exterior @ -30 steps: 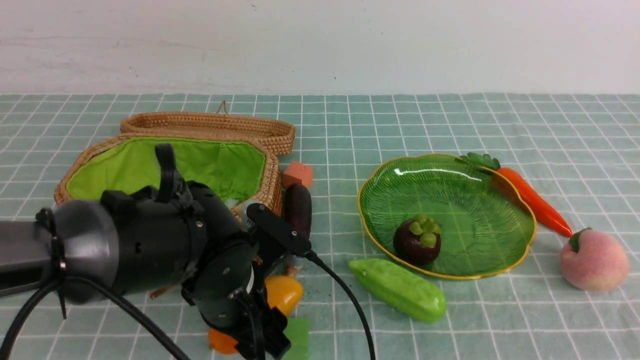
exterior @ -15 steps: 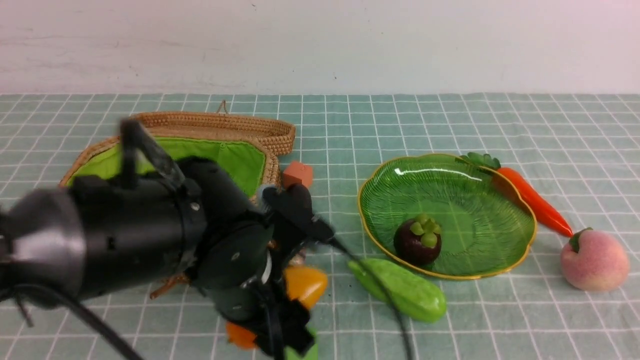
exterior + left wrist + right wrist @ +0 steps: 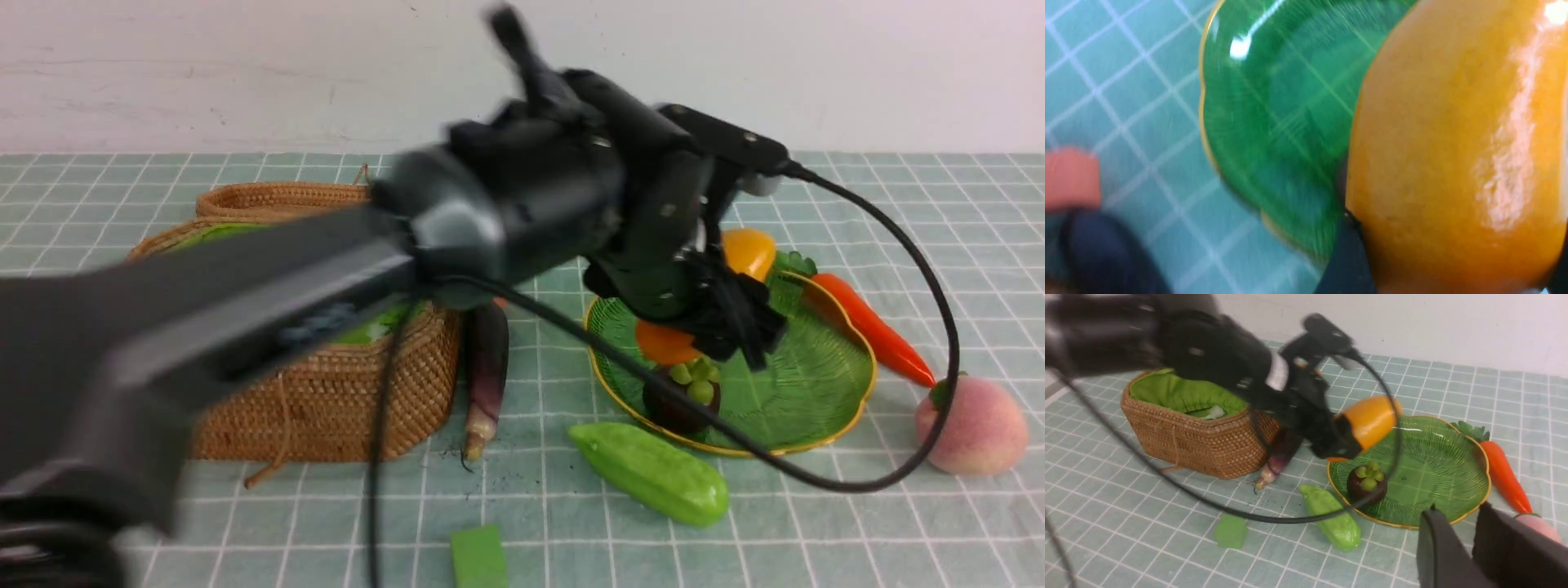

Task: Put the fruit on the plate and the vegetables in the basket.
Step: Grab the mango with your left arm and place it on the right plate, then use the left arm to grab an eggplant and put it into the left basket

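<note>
No text, label, brand, number or sign can be read anywhere in these views.

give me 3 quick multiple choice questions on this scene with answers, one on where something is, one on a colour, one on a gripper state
1. Where is the mangosteen?
A) inside the basket
B) on the plate
C) held in the air

2. What colour is the basket's lining?
A) bright green
B) red
C) white

3. The left gripper is:
A) open and empty
B) not in view
C) shut on the mango

Answers:
1 B, it sits on the ribbed green glass near the rim.
2 A, green cloth shows inside the wicker rim.
3 C, its fingers clamp the mango above the plate.
</note>
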Controlling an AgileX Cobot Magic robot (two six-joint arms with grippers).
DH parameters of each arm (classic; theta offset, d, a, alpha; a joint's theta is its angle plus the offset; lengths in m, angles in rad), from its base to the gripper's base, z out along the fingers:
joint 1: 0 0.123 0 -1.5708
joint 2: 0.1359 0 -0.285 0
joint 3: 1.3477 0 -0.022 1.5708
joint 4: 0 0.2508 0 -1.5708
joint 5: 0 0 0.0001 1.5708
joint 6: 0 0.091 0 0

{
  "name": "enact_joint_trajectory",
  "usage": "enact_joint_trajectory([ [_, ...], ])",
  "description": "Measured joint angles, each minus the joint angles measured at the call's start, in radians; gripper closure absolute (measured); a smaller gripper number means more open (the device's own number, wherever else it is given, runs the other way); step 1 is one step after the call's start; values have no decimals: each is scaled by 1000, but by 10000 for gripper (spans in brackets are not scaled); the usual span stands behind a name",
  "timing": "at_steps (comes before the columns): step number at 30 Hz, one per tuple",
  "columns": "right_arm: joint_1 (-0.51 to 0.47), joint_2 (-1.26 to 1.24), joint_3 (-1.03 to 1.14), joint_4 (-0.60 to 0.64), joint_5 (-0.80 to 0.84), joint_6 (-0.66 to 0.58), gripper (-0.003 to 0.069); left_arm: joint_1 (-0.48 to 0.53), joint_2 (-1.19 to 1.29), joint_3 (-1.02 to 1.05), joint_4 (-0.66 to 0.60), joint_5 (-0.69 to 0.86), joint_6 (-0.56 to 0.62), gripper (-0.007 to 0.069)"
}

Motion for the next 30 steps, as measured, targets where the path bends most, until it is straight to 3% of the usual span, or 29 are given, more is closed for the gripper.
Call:
enact_joint_trajectory([
  [7, 0, 0, 0, 17, 50, 2, 508, 3, 228, -263, 85, 37, -3, 86],
  [10, 0, 0, 0, 17, 60, 4, 508, 11, 254, -281, 83, 24, -5, 69],
  [16, 0, 0, 0, 17, 66, 4, 508, 20, 245, -288, 83, 44, -5, -34],
  [21, 0, 0, 0, 17, 66, 4, 508, 20, 195, -288, 80, 115, -5, -22],
  [25, 0, 0, 0, 17, 66, 3, 508, 20, 106, -288, 80, 309, -5, 83],
  [27, 0, 0, 0, 17, 66, 3, 508, 20, 49, -289, 81, 417, -5, 190],
  [30, 0, 0, 0, 18, 66, 3, 508, 21, -11, -274, 81, 441, -6, 329],
])
